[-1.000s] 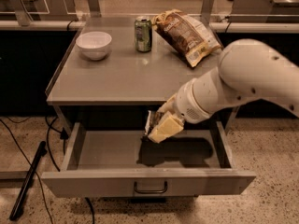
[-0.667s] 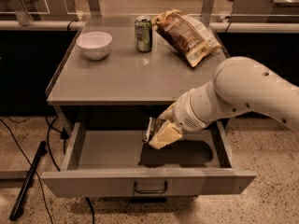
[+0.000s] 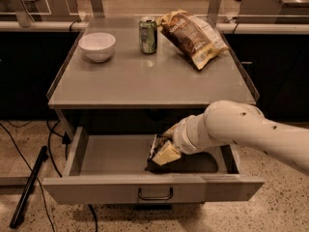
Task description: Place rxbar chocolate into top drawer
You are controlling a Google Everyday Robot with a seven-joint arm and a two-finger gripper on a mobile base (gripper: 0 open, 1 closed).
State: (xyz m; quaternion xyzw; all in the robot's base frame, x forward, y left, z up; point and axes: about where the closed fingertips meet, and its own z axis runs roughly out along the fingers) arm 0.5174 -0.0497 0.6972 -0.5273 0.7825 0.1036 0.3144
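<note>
Above the open top drawer (image 3: 96, 190), my gripper (image 3: 164, 153) pinches the rxbar chocolate (image 3: 155, 147) by its edges; I judge it light, flat and slick-wrapped.

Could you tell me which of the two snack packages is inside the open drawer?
The rxbar chocolate, held by the gripper inside the top drawer; the chip bag lies on the tabletop.
</note>
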